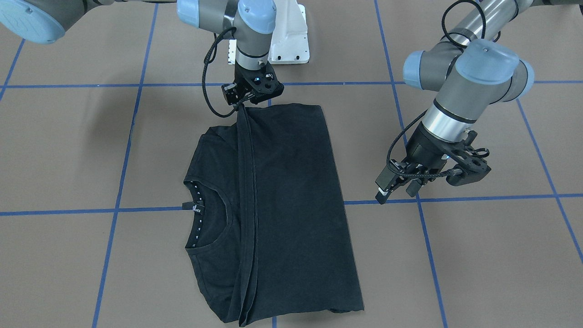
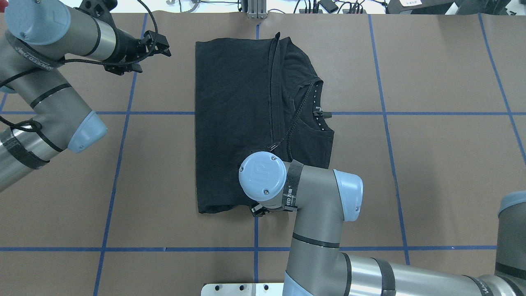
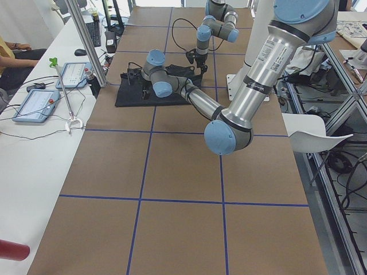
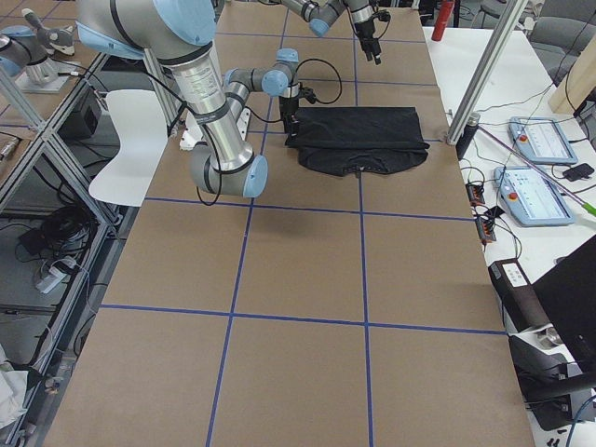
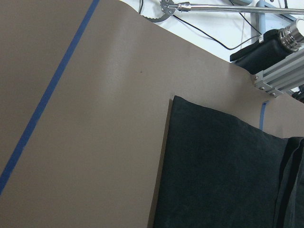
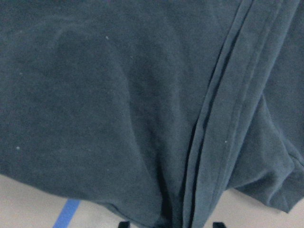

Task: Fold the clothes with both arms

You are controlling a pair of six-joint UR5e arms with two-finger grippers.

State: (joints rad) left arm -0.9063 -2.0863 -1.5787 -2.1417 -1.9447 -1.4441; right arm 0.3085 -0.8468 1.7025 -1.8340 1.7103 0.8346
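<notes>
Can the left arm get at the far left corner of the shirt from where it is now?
Probably yes. The left gripper hovers beside the T-shirt, with only bare table between them.

- We see a brown table [image 1: 455, 255] crossed by blue tape lines [image 1: 478, 198] in a grid.
- A white bolted base plate [image 1: 291, 41] sits at its robot-side edge.
- Two tablets [image 3: 34, 105] lie on the white side bench [image 3: 28, 172], beside a seated person [image 3: 14, 57].
- An empty white chair [image 4: 126, 140] stands off the table.
</notes>
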